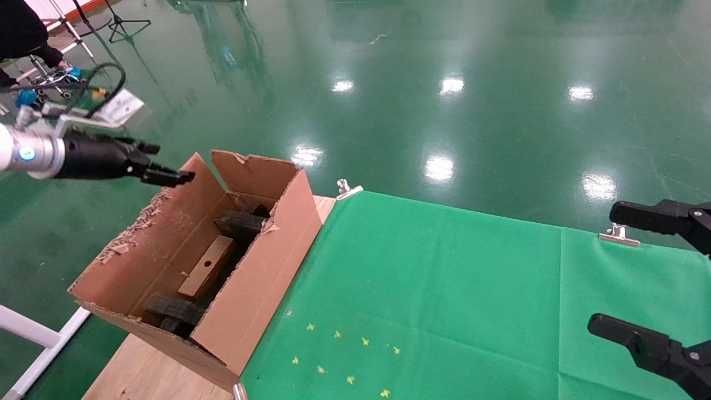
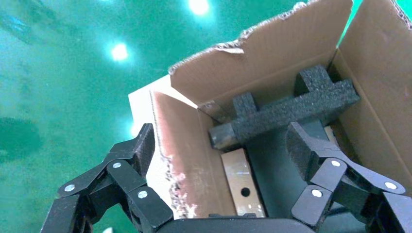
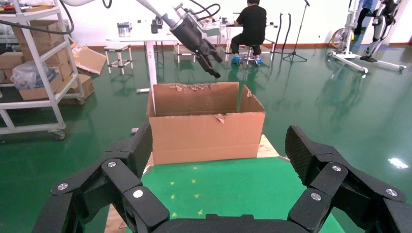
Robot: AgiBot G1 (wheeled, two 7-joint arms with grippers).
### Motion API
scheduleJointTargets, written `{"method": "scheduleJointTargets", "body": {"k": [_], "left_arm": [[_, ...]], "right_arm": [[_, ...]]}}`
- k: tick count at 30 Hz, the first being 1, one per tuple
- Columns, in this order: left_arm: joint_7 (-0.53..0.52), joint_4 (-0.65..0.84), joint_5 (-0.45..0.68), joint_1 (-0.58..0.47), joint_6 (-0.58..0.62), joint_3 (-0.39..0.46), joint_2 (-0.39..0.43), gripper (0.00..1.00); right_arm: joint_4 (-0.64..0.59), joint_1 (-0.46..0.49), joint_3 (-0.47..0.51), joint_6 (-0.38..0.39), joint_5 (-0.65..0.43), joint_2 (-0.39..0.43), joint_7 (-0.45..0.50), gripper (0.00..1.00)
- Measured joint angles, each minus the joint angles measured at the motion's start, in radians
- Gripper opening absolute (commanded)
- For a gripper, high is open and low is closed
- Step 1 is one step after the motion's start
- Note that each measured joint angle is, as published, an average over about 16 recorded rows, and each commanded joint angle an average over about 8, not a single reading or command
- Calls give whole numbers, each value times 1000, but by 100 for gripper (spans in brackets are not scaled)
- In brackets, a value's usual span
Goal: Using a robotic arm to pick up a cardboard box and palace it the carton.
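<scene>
The carton (image 1: 244,289) stands at the left end of the green-clothed table (image 1: 444,289), flaps up. The cardboard box (image 1: 206,266) lies inside it among black foam blocks (image 1: 240,222), so placement appears done. The left gripper (image 1: 166,166) hovers over the carton's far left flap, fingers spread, empty. Next move, by judgement: withdraw clear. The right gripper (image 1: 639,272) waits spread over the table's right end. The box's lower end is hidden by foam
</scene>
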Motion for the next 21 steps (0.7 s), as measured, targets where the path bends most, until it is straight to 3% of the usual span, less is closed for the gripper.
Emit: {"method": "scheduleJointTargets", "body": {"k": [11, 21], "left_arm": [[6, -68, -56, 37, 28, -17, -8, 100], [19, -205, -216, 145, 81, -64, -15, 100]], "right_arm": [[0, 0, 0, 0, 0, 0, 0, 100], [0, 0, 0, 0, 0, 0, 0, 100]]}}
